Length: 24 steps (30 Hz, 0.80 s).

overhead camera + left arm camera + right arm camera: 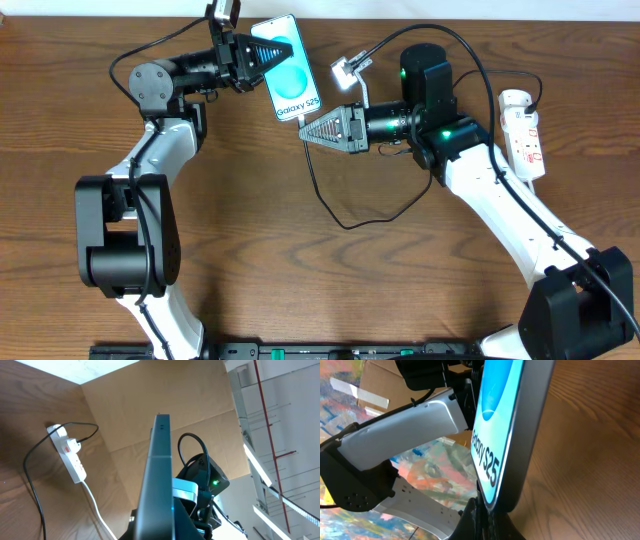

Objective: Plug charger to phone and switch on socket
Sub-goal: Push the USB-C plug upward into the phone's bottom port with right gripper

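- Left pincer (268,58) is clamped on the phone (288,65), gripping it at its left edge near the top of the table (300,290).
- Right pincer (306,128) sits right at the phone's lower end, fingers pinched to a point on the charger (345,226). Its black cable loops down across the wood and back up behind the right arm.
- The socket (524,135) lies far right, well apart from the phone, with a plug in it.
- The surface is dark brown wood grain, and the left wrist view shows cardboard (150,405) behind.
- The plug tip is hidden between fingers and phone, so I cannot tell whether it is seated.
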{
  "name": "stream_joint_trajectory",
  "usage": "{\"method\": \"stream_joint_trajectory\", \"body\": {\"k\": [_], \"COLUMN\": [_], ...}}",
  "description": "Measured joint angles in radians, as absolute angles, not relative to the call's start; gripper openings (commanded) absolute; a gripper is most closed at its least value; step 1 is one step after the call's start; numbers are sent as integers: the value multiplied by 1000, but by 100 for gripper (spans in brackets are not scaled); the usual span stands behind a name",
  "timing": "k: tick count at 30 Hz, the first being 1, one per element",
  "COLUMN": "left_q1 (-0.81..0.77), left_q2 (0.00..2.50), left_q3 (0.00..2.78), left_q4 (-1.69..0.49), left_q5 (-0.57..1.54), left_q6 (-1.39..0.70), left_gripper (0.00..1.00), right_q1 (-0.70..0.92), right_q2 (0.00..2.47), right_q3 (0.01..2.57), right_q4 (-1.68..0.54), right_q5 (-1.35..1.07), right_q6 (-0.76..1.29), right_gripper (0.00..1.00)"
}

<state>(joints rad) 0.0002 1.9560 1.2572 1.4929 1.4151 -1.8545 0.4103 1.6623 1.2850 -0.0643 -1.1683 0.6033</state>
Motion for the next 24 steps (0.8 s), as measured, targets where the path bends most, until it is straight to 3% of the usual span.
{"method": "stream_joint_trajectory", "body": {"k": [24], "left_q1": [2], "left_q2": [1956], "left_q3": [1257], "left_q4": [1493], "left_q5": [1416], "left_q6": [-1827], "left_gripper": [7], "right_q1": [410], "right_q2": [1663], "right_q3": [1280], "right_q4": [-39], "right_q5": [-1171], "right_q6": [666], "right_gripper": [1]}}
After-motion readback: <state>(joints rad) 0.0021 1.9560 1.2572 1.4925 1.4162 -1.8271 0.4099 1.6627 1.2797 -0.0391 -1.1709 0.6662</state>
